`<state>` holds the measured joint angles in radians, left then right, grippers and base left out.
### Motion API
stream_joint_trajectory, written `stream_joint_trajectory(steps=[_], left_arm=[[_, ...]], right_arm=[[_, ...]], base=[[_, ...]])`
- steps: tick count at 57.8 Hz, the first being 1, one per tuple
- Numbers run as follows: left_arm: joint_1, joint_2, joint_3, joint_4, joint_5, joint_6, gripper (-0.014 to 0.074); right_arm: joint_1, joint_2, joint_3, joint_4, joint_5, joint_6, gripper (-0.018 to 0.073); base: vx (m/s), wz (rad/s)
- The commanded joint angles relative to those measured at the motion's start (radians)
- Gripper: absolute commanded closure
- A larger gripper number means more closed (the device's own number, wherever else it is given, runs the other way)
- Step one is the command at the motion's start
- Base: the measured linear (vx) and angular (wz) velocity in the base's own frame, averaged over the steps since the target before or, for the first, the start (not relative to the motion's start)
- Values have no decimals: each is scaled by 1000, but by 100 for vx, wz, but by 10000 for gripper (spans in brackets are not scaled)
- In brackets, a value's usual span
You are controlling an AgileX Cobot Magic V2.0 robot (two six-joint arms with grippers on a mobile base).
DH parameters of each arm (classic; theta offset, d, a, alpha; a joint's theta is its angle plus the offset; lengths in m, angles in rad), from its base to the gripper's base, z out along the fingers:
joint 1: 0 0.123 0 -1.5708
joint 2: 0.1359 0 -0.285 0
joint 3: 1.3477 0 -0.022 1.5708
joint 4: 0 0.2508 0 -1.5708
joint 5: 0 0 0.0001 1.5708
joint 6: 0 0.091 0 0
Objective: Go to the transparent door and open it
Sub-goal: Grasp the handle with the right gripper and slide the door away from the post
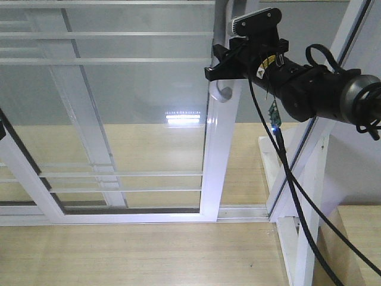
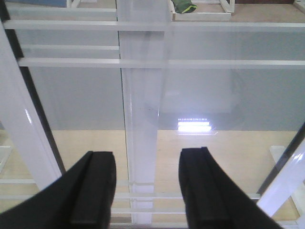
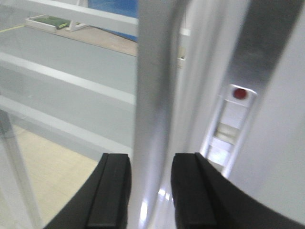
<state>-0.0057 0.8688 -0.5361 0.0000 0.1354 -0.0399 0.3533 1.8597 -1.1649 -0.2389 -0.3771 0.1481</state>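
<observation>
Exterior front-facing view: transparent door [image 1: 119,107] fills left and centre, upright. Its glass is crossed by thin white horizontal bars [image 1: 107,34] near the top and again low down. White frame [image 1: 217,167] closes the pane on the rt side. Grey pull handle [image 1: 224,92] sits on that rt stile, curved end at the bottom, shaft running up out of shot. Right gripper [image 1: 215,61], at the end of a black arm reaching in from the rt, is on the handle's shaft just above the curve. Black cable [image 1: 280,161] hangs from the wrist toward lower rt. Light reflection [image 1: 183,118] shows bright in the glass, w/ pale wood floor [image 1: 137,250] below.

Right wrist-mounted view (blurred): handle shaft runs vertically between the two black fingers [image 3: 113,191]. Jaws are closed round it, one pad each side, as far as the blur lets one judge. To the rt on the frame is a latch plate [image 3: 233,124] w/ a red dot [image 3: 238,93].

Left wrist-mounted view: left gripper [image 2: 147,160] faces the glass, jaws spread wide w/ nothing between them. Through the pane, a green object [image 2: 183,5] lies at the top edge, on the far side.
</observation>
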Motion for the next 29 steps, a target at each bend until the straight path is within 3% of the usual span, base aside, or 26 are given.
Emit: stream_joint_trajectory(steps=[1, 12, 23, 29], left_arm=[[-5, -7, -33, 0, -69, 9, 153], [-6, 81, -33, -7, -150, 133, 151], [-28, 281, -36, -6, -453, 97, 149], [-62, 386, -68, 0, -529, 40, 128]], right_arm=[[10, -69, -25, 16, -12, 5, 223], [-28, -224, -1, 22, 328, -10, 227], [-87, -453, 175, 15, 300, -6, 227], [-89, -585, 267, 11, 359, -21, 227]], base=[[0, 0], [0, 0], [0, 0], [0, 0]])
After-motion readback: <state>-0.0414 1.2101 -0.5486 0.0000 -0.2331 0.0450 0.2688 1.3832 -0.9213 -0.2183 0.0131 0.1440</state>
